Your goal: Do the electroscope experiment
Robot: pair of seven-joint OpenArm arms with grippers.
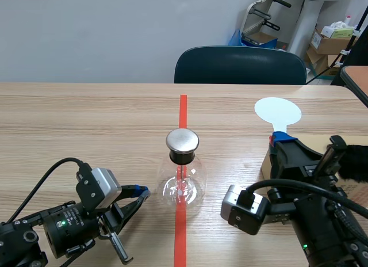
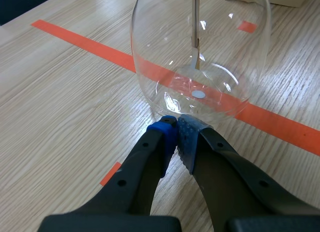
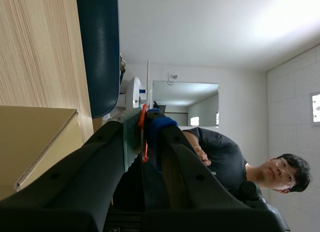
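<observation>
The electroscope [image 1: 183, 174] is a clear glass flask with a round metal cap [image 1: 182, 141], standing on the orange-red tape line at the table's middle. In the left wrist view its glass bulb [image 2: 200, 47] shows a thin rod with foil leaves [image 2: 196, 52] hanging inside. My left gripper [image 1: 141, 191] lies low on the table, shut on nothing, its tips [image 2: 177, 127] right at the flask's base. My right gripper [image 1: 282, 139] is shut on the orange handle [image 3: 143, 132] of a pale round paddle [image 1: 278, 111], which points toward the far side, to the right of the flask.
A cardboard box [image 1: 322, 147] sits under my right arm; its top [image 3: 30, 137] shows beside the right gripper. A dark chair [image 1: 240, 65] stands behind the table's far edge. A person [image 3: 225, 157] appears in the right wrist view's background.
</observation>
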